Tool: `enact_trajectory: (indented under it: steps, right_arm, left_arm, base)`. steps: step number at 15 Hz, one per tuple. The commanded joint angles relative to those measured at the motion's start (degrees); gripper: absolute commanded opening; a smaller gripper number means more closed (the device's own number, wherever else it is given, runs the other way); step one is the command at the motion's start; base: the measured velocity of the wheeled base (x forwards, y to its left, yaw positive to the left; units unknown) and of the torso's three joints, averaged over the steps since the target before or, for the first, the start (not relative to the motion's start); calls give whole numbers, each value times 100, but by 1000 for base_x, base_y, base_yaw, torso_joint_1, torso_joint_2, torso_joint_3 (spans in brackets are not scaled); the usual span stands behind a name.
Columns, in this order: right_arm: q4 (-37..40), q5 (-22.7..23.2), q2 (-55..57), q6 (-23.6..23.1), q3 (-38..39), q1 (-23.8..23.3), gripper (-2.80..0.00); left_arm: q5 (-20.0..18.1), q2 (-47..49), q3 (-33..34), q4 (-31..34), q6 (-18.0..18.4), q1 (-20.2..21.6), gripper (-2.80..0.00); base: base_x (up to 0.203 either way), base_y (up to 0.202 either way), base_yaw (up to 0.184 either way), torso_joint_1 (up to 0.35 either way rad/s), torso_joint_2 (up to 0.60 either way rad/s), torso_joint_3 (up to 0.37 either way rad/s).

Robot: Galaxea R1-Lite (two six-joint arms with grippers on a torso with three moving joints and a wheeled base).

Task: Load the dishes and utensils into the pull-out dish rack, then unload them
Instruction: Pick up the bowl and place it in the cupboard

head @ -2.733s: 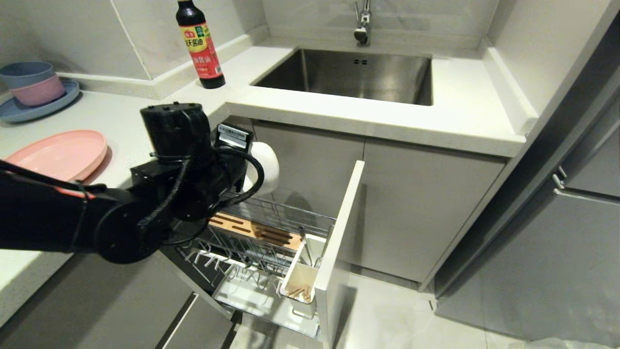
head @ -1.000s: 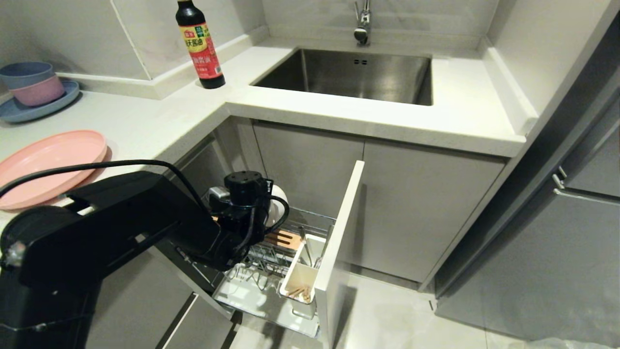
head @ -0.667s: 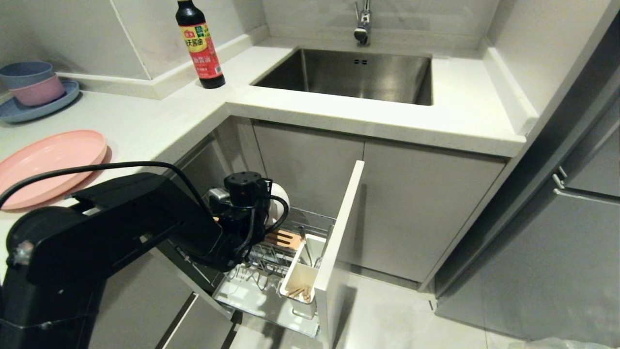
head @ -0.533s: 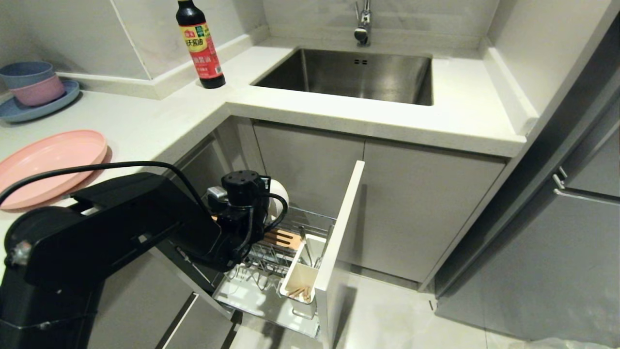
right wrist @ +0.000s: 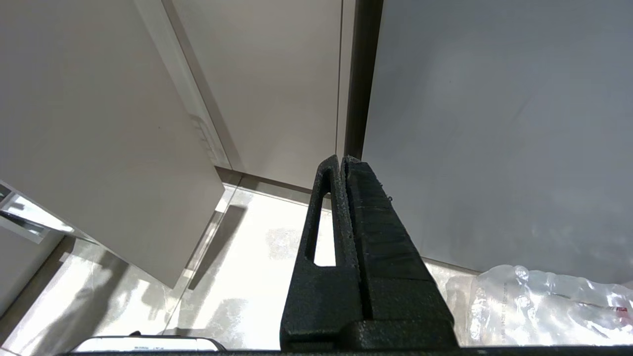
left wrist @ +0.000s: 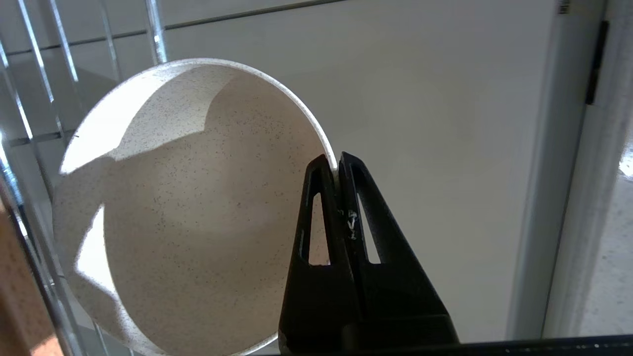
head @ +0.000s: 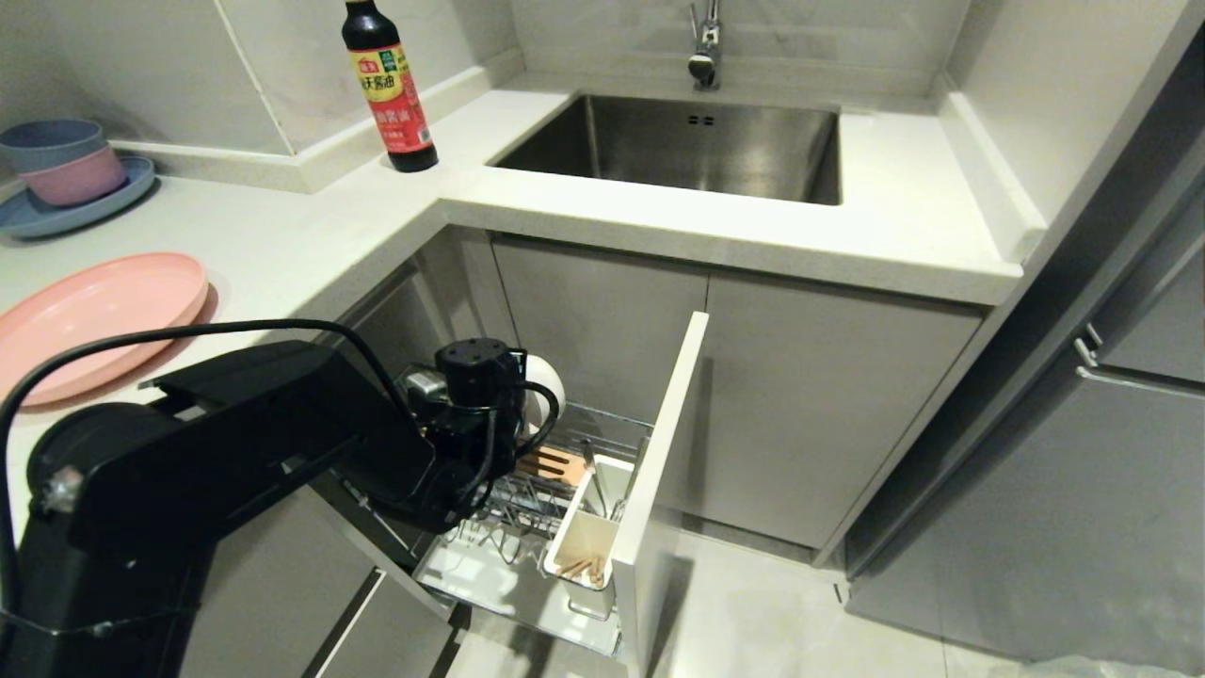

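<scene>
Only the left wrist view shows the left hand (left wrist: 337,163) pinching the rim of the small cream-white round bowl (left wrist: 188,207); the head view puts it at the chrome wire pull-out dish rack's (head: 565,480) 11 o'clock. The right hand (right wrist: 342,165) hangs clenched, empty.

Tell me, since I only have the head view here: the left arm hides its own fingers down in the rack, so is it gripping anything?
Observer: Yes. The left gripper is shut on the rim of the cream bowl.
Operator: How is the bowl oriented?
Observer: On edge, its hollow facing the wrist camera, with rack wires close behind it.
Operator: And the right arm? I can't see it.
Observer: The right gripper is shut, holding nothing, pointing at cabinet fronts and floor.
</scene>
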Motion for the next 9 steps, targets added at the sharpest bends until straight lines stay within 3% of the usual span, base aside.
enact_trajectory:
  steps: [1,9]
  right_arm:
    - [-4,4,2,2,5,2,-280]
    - [1,4,-3,2,0,2,-280]
  left_arm:
    - [12,58,1,-34,-67,-1,-280]
    - [10,182,-43,-16,-57,-1,-280]
  base:
    - [0,0,0,0,0,0]
    - [0,0,0,0,0,0]
